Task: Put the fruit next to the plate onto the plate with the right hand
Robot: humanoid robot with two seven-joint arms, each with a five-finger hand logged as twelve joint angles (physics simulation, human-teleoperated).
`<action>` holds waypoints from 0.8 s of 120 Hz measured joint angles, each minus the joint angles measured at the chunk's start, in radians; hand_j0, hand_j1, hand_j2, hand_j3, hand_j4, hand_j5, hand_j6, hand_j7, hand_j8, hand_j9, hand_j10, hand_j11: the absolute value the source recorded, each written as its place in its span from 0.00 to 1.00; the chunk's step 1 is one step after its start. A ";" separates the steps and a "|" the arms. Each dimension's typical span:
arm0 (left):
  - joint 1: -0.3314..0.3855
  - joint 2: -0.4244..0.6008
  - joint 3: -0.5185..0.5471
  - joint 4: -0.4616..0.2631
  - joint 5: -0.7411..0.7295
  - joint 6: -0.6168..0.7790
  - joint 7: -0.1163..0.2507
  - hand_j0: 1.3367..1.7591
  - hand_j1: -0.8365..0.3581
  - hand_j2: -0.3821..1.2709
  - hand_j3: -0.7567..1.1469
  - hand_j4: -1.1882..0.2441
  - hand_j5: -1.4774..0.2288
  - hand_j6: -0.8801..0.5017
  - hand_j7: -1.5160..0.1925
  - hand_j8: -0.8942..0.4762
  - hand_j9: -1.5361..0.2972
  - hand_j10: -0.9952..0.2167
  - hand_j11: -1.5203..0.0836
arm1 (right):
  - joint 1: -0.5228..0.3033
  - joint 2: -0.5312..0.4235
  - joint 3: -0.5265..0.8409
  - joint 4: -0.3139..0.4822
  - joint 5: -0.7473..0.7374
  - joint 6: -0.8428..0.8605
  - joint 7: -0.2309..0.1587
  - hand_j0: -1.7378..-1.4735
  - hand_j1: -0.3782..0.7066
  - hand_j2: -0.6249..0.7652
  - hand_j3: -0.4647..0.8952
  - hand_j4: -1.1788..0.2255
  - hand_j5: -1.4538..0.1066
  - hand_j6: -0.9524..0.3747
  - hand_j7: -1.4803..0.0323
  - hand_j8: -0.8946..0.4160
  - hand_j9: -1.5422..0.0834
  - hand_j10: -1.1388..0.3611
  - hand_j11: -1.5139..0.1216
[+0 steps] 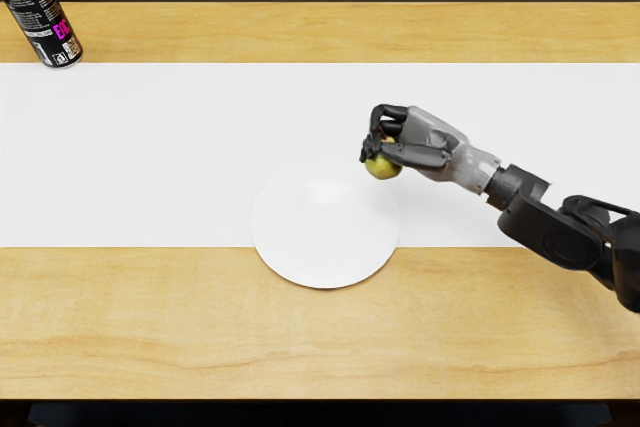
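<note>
A small yellow-green fruit (381, 167) sits in the curled fingers of my right hand (388, 142), whose arm comes in from the right edge. The hand holds the fruit just off the upper right rim of the white plate (300, 247). The round plate lies at the table's middle, half on the white cloth and half on the wood. Fingers cover the top of the fruit. Whether the fruit touches the cloth or hangs above it I cannot tell.
A black can (40, 12) stands tilted at the far left corner. A wide white cloth (150, 147) runs across the wooden table (300, 337).
</note>
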 joint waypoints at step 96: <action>0.000 0.000 0.000 0.000 0.000 0.000 0.000 0.76 0.99 0.23 0.40 0.83 0.87 0.64 0.89 0.65 0.84 0.82 0.95 | 0.002 0.114 -0.095 -0.003 -0.043 -0.002 0.000 0.34 0.88 0.39 0.34 0.35 0.20 0.06 0.26 0.11 0.25 0.35 0.24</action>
